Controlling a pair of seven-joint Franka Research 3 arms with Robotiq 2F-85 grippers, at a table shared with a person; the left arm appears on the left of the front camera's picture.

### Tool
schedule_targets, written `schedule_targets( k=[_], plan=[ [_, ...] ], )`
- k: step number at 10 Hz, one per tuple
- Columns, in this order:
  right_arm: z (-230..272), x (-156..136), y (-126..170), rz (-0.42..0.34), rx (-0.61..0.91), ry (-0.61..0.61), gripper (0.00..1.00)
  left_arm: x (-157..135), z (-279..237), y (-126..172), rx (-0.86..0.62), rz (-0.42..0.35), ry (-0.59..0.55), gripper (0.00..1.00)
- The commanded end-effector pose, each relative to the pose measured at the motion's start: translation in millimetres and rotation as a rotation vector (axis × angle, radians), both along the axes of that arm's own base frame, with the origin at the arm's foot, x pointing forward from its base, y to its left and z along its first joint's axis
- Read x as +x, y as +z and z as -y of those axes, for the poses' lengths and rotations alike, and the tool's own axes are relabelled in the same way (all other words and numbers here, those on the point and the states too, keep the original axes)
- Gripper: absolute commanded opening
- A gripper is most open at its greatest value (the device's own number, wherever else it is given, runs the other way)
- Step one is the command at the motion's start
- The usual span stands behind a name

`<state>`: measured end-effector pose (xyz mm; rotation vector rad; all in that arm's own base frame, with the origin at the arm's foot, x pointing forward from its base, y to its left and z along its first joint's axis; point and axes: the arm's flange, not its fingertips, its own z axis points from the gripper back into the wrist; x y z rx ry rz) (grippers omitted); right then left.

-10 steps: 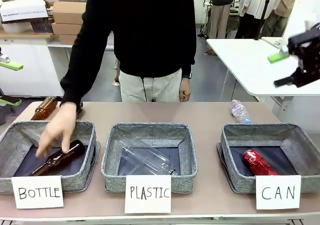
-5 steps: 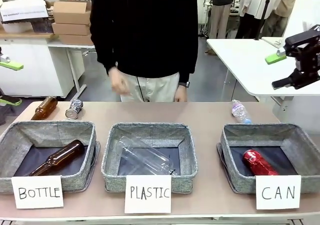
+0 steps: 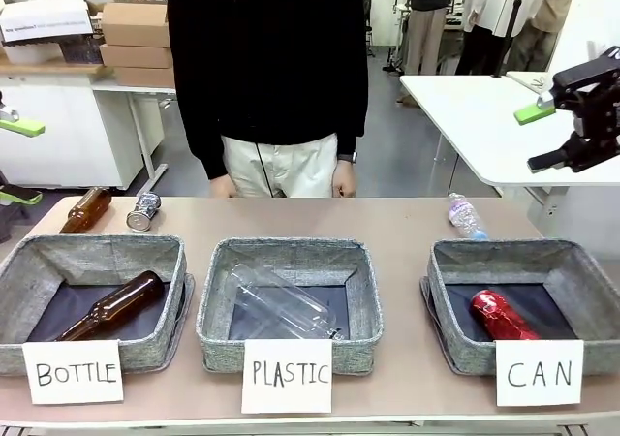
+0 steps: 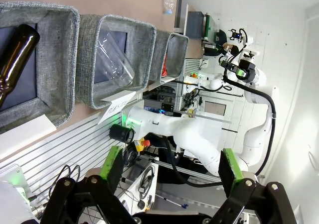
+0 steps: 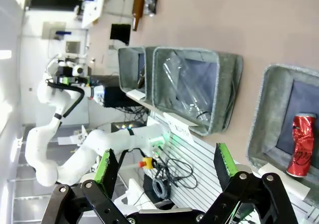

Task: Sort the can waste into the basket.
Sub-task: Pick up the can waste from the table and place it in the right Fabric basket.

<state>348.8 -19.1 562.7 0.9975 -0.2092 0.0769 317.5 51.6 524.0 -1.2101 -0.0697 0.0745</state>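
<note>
Already the shiny red metal can lies sorted in the grey woven basket signed CAN. The small silver-grey can waits unsorted on the brown table, far left. Both the left gripper and the right gripper hang wide-jawed and empty, free to fetch it.

Red can lies in the CAN basket; silver can (on its side) sits far-left.
</note>
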Motion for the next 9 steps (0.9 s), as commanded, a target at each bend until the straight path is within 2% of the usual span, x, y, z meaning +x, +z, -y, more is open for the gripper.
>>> schedule_targets(
  k=[1, 3, 4, 5, 7, 8, 9],
  plan=[
    [3, -2, 2, 0.013, -0.004, 0.017, 1.00, 0, 2, 2, -0.020, 0.016, -0.007, 1.00],
    [3, -2, 2, 0.013, -0.004, 0.017, 1.00, 0, 0, 0, 0.000, 0.000, 0.000, 1.00],
    [3, -2, 2, 0.013, -0.004, 0.017, 1.00, -1, 8, 17, 0.241, 0.114, 0.004, 1.00],
    [3, -2, 2, 0.013, -0.004, 0.017, 1.00, 22, 20, 27, 0.464, 0.152, 0.079, 1.00],
    [3, -2, 2, 0.013, -0.004, 0.017, 1.00, 97, 61, 18, 1.040, 0.226, 0.077, 1.00],
    [3, -2, 2, 0.013, -0.004, 0.017, 1.00, 126, 79, 4, 1.136, 0.174, -0.048, 1.00],
    [3, -2, 2, 0.013, -0.004, 0.017, 1.00, 154, 82, -8, 1.197, 0.076, -0.079, 1.00]
  ],
)
